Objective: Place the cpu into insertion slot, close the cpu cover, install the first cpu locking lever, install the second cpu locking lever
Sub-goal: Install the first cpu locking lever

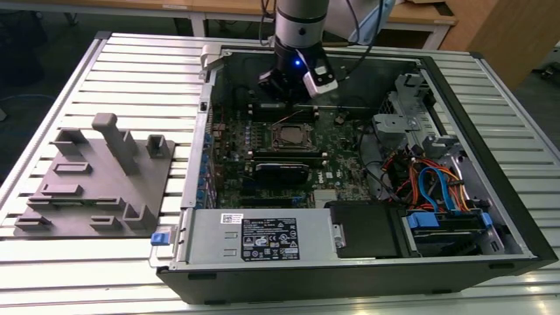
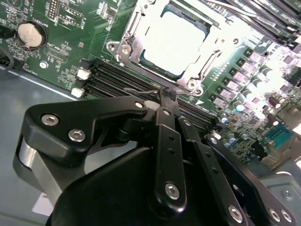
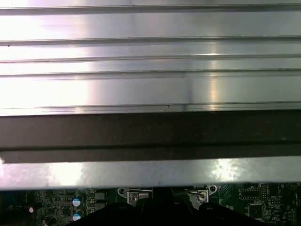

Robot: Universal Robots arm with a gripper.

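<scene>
now cpu (image 2: 176, 37) sits under cpu cover (image 2: 133, 44)

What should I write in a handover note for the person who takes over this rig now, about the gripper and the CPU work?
Gripper: shut, apparently pinching a thin silver wire locking lever.
Done: the small square silver-grey cpu lies in the silver-rimmed insertion slot; the thin silver cpu cover frame lies down over it.
Left: that lever is not latched; the other lever I cannot judge.

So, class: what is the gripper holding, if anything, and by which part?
Seemingly the wire locking lever, pinched at its free end between the gripper fingers.
</scene>
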